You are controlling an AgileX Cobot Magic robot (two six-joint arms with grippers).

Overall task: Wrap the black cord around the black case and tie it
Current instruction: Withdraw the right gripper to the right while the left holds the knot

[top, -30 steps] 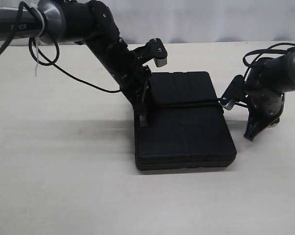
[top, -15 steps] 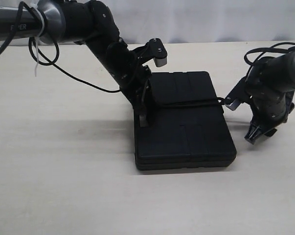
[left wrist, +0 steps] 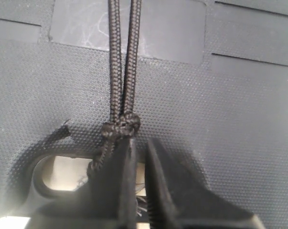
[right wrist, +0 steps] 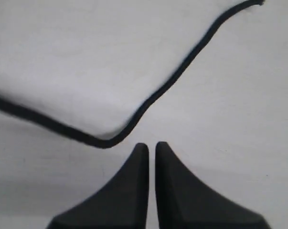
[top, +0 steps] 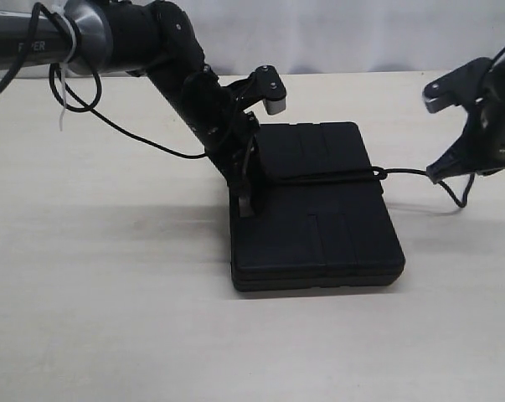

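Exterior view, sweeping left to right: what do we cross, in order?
zip tie → left fingers at the case's left edge → case → cord trailing off its right side → right fingers

Black case (top: 319, 226) on the surface (top: 110, 293), my left jaws at its left edge; black cord (top: 319, 177) crosses its top, trailing rightward.

we logged bright, even light; a soft shadow hugged the black case (top: 319, 234); right wrist view was blurred, washed out.
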